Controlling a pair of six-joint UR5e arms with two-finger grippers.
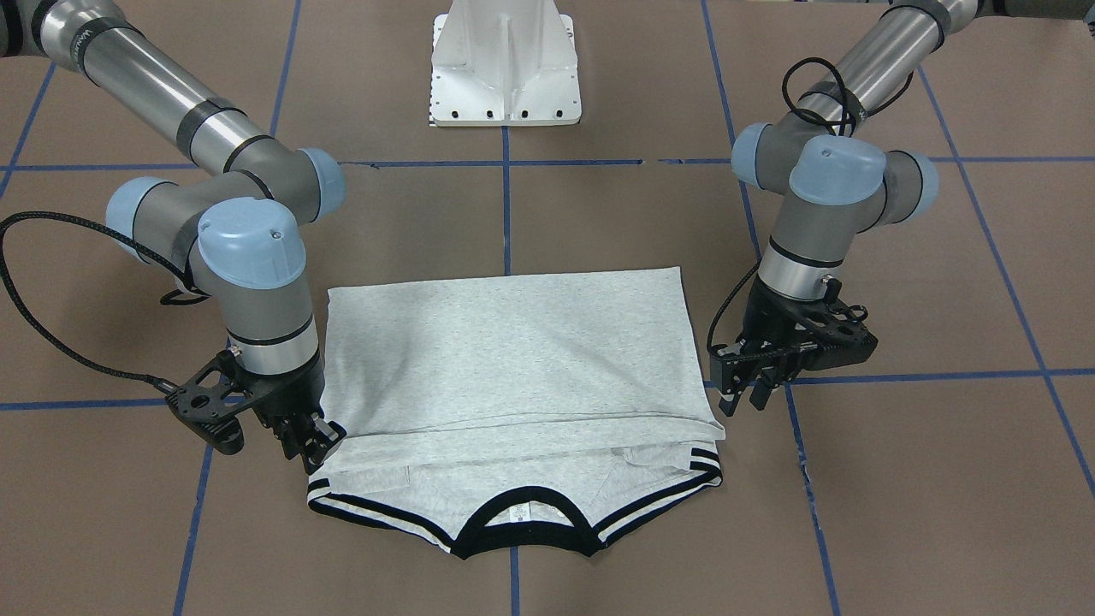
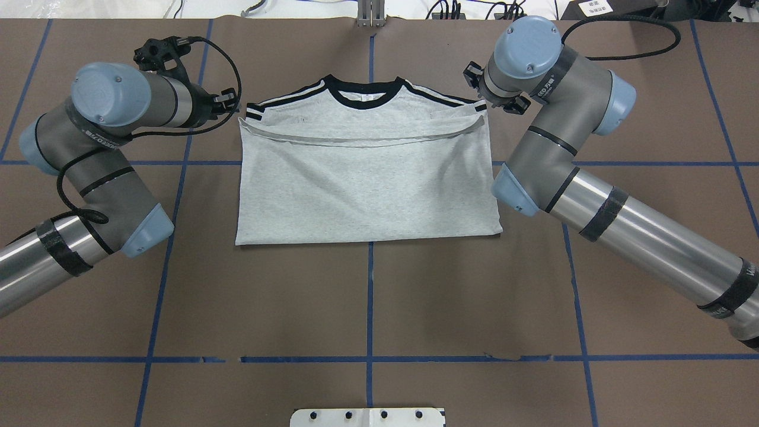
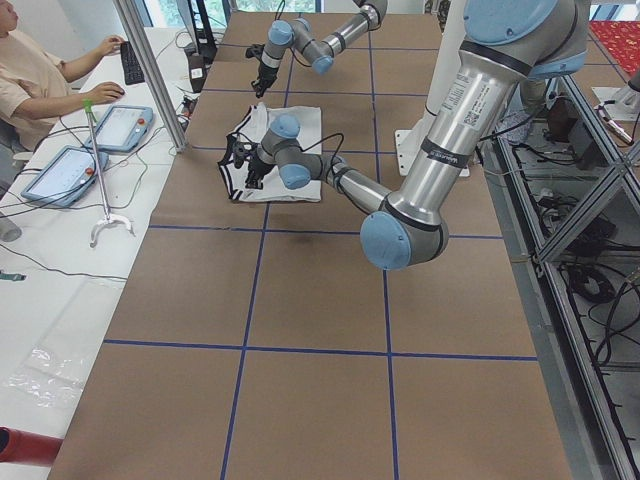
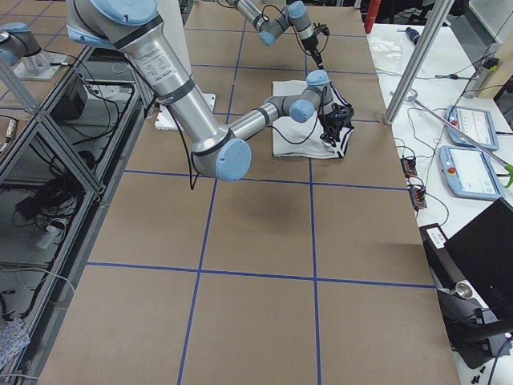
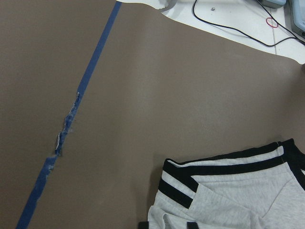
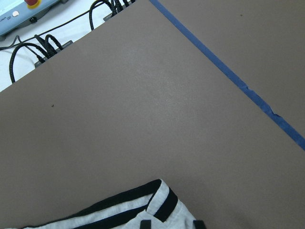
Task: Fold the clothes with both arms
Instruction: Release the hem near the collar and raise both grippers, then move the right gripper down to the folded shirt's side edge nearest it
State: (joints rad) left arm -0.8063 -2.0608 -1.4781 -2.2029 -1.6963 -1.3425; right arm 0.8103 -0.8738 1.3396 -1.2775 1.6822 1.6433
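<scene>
Left fingers (image 1: 758, 395) point down at a slant and are spread a little, with nothing between them. They hang just beside the T-shirt (image 2: 367, 178), near its sleeve, over the bare brown surface (image 2: 367, 296). They do not touch the cloth.

Right fingers (image 1: 308, 445) point down too, at the other sleeve, right at the edge of the shirt. On my wrist view I see the two tips apart, with the striped sleeve hem (image 6: 162, 200) showing between them. I cannot tell if they touch the cloth.

Both arms look much the same. My left arm (image 2: 89, 148) comes in low from its side, bends sharply at the wrist joints and turns in toward the shirt. My right arm (image 2: 563, 154) does the same from its side. The two wrists lean at a slant over the fingers.

The T-shirt lies flat in the middle of the surface, between the two arms. It is folded once, with one grey layer lying on top. The edge of that layer stops just short of the black neckband (image 2: 363, 95). The neckband is on the side away from the white base (image 1: 505, 64). The black sleeve stripes show on both sides of it.
</scene>
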